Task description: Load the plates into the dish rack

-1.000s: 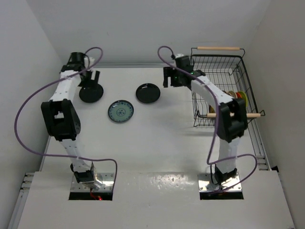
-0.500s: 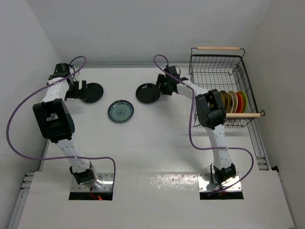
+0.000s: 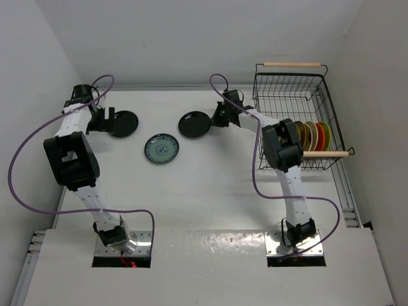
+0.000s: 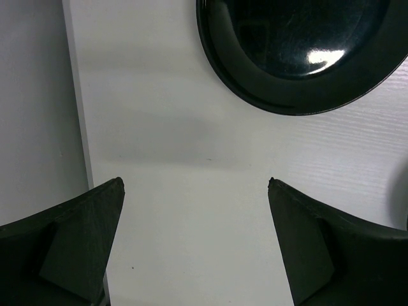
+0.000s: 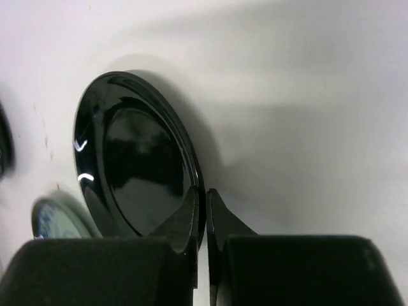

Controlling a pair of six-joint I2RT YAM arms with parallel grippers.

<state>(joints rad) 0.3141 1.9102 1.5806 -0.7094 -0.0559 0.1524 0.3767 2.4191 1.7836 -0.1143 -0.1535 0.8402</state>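
The right claw (image 3: 215,120) is closed tight, its two fingers pressed together on the near rim of a glossy black plate (image 3: 193,125). In the wrist view the rim runs straight into the thin slit at the claw (image 5: 205,210), and the rest of that black plate (image 5: 137,172) spreads out ahead of the fingertips and to their left. Whether the plate is lifted off the tabletop (image 3: 210,185) cannot be told. A blue-grey plate (image 3: 161,148) lies flat further out on that same left side, clear of the fingers, and only its edge (image 5: 54,220) shows in the wrist view. The dish rack (image 3: 288,76) stands to the right of the right claw, well apart from it, with a row of plates (image 3: 312,135) on edge inside. The left claw (image 3: 104,120) is spread wide and grips nothing. In its wrist view bare tabletop fills the gap between the fingertips (image 4: 194,182). A second black plate (image 4: 299,51) lies flat just ahead of the tips, more toward the right-hand finger and not touching either one. From above, that second black plate (image 3: 125,123) sits just beside the left claw.
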